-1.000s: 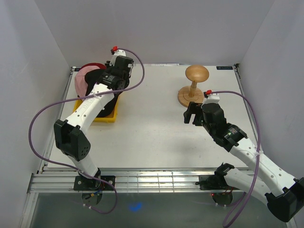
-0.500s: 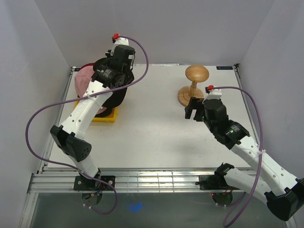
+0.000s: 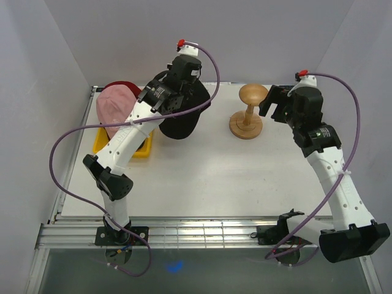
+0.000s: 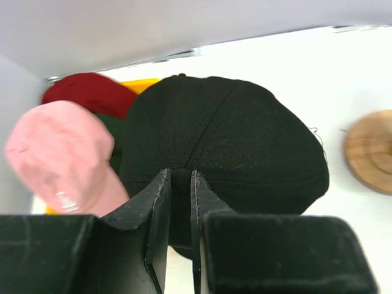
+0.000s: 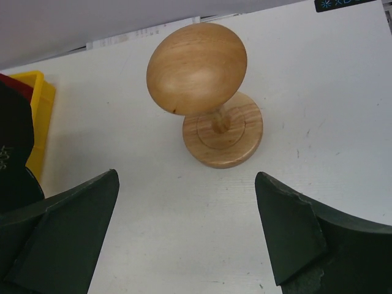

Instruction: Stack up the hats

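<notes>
The hats are split up. A black fabric baseball cap point(image 3: 184, 116) point(image 4: 226, 141) hangs from the left gripper point(image 4: 179, 177), above the white bench point(image 3: 202, 177), between the yellow plastic tray point(image 3: 101, 146) at the left edge and the mushroom-shaped wooden stand point(image 3: 248, 110) to the right. The gripper's two dark fingers are drawn close together and pinch a fold of the cap's cloth at the edge nearest the wrist. The rounded crown spreads out beyond them. The cap's lower edge hangs clear of the bench.

The other three caps, one of them dark green, are back by the tray in the far left corner. The pale pink fabric cap point(image 3: 113, 104) point(image 4: 58, 153) lies over the tray's back end. The dark red cap point(image 4: 92, 95) peeks out behind it, against the wall, mostly covered.

On the other side, the right gripper point(image 3: 274, 103) point(image 5: 185, 184) is spread wide with nothing between its fingers. It hovers just right of the wooden stand, pointing toward it. In the right wrist view, the stand's domed top point(image 5: 196, 67) leans a little to the left over its round base. A sliver of the black cap and the yellow tray shows at the far left edge.
</notes>
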{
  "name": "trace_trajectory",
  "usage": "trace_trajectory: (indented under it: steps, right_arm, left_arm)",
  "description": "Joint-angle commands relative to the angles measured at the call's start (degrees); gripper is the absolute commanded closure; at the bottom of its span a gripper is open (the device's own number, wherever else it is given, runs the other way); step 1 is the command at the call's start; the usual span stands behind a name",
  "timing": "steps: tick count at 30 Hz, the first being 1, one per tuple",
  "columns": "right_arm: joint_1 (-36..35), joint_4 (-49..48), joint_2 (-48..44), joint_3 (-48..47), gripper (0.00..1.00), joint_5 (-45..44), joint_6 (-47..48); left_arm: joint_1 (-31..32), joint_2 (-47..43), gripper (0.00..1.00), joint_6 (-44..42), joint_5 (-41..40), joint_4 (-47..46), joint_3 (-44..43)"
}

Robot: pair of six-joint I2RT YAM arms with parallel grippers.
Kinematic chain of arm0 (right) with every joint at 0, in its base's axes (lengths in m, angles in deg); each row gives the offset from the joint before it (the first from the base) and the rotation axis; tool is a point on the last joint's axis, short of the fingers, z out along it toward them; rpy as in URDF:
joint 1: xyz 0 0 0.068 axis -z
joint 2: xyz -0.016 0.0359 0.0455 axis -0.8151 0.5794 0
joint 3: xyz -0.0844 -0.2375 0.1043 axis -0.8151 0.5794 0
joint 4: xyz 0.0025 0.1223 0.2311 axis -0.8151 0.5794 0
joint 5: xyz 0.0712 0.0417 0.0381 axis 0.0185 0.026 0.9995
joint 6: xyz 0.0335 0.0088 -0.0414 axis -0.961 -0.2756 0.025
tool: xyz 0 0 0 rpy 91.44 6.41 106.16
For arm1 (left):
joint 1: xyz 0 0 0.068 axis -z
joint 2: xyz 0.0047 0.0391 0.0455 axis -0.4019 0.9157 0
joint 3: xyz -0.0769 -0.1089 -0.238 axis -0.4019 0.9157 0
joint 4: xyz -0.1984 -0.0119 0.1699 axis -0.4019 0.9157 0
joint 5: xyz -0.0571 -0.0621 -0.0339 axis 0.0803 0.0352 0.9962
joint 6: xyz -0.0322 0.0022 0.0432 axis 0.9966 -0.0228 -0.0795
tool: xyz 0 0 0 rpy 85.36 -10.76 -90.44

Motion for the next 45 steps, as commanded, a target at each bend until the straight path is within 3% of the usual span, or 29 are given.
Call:
trace_trajectory:
  steps: [1,9,10,16,27,34,45]
  right_arm:
    - [5.73,2.59,2.97,-5.13,0.03,13.09,0.62]
    - [16.02,2.06,8.08,-8.83,0.00,25.34,-3.25]
    - [16.37,1.63,8.78,-8.74,0.04,26.31,-3.51]
    - [19.98,1.01,10.19,-9.27,0.06,27.89,-5.36]
    - [22.79,1.18,7.99,-10.41,0.06,24.73,-9.23]
    - [22.79,0.84,7.90,-8.04,0.06,23.86,-9.14]
    - [22.79,-0.92,10.80,-5.23,0.06,20.96,-8.26]
  left_arm:
    - [0.71,-0.90,1.00,2.62,10.05,-2.98,-3.81]
    - [1.41,-0.55,1.00,4.82,21.60,-17.64,-1.18]
    - [1.50,-0.47,1.00,5.34,22.56,-19.06,-0.22]
    - [1.59,3.75,1.00,8.15,30.74,-27.85,-0.04]
    - [5.45,13.32,1.00,11.76,32.42,-45.60,3.22]
    - [7.48,18.60,1.00,12.46,29.69,-46.15,2.60]
    - [7.74,19.14,1.00,14.31,28.72,-46.06,6.82]
